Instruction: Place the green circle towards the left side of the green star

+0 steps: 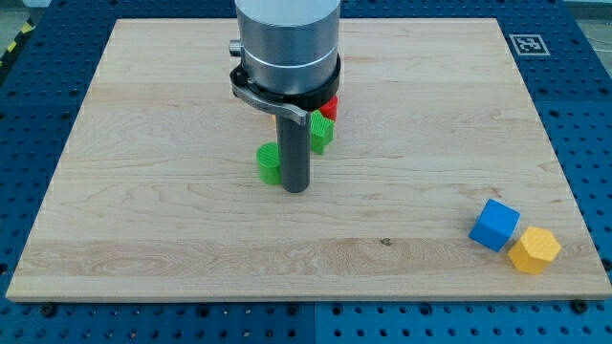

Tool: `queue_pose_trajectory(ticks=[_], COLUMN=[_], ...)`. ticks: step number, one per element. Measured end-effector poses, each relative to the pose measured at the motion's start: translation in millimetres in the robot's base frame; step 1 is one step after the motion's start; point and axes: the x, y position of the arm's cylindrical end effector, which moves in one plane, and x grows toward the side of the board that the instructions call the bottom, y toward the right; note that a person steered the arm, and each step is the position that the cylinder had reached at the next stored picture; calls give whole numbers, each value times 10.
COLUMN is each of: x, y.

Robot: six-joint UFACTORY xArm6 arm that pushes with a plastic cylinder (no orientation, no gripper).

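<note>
Pale wooden board [143, 191] on a blue perforated bench. The arm's straight dark rod descends to the board; its tip [295, 188] rests just to the view's right of the small green circle block [270, 163], touching or nearly so. The green star block [320, 132] lies behind the rod, partly hidden, beside a red block [329, 106]. No jaws are fitted. A blue cube [494, 225] and a yellow block [534, 250] sit close together near the view's bottom right.
</note>
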Motion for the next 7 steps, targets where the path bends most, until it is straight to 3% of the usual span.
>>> queue_pose_trajectory(ticks=[7], x=[201], y=[-417])
